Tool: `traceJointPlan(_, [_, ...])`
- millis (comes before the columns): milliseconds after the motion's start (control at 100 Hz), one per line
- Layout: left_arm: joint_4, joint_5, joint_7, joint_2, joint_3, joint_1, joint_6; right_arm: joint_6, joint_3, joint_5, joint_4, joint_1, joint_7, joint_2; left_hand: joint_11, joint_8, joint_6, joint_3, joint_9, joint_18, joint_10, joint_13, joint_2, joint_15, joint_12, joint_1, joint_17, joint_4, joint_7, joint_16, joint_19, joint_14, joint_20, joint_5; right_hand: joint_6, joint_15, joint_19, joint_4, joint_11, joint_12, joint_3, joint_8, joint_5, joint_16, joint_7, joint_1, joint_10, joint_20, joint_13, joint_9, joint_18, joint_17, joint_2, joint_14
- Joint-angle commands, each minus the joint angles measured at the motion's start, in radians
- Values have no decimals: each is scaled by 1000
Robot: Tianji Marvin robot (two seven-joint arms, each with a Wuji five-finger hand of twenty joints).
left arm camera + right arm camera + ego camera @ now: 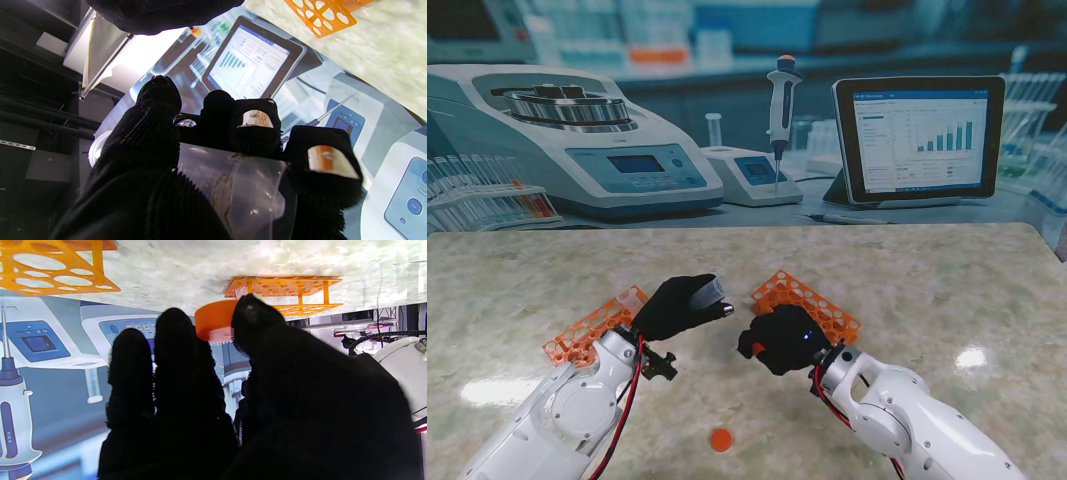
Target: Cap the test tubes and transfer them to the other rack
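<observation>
Test tube (711, 291), clear and uncapped, is clamped in the left hand (677, 306) above the table (927, 290). Right hand (779, 340) pinches an orange cap (213, 323), between two orange racks (812, 300).

marble-look table (947, 290); printed lab backdrop (727, 60)

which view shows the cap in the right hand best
The right wrist view: the orange cap sits pinched between thumb and fingers of the right hand. The stand view shows only an orange sliver under that hand; the left wrist view misses it.
</observation>
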Motion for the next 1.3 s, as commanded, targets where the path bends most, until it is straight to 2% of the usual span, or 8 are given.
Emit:
traceJointPlan(0, [-3, 0, -1, -1, 0, 2, 0, 5, 3, -4, -16, -9, -5, -1, 8, 54, 21, -3, 26, -60, -49, 50, 44, 1, 17, 29, 48, 19, 78, -6, 131, -45, -17, 29, 8, 28, 33, 44, 127, 25, 174, 21, 31, 1, 12, 149, -146, -17, 24, 133, 15, 4, 18, 5])
traceJointPlan(1290, [-2, -4, -8, 0, 9, -2, -1, 13, 127, 3, -108, -65, -56, -17, 8, 54, 21, -3, 26, -57, -49, 50, 44, 1, 17, 30, 48, 19, 78, -6, 127, -45, -18, 29, 10, 32, 37, 43, 130, 26, 177, 24, 35, 6, 14, 151, -146, -16, 27, 136, 16, 6, 19, 7])
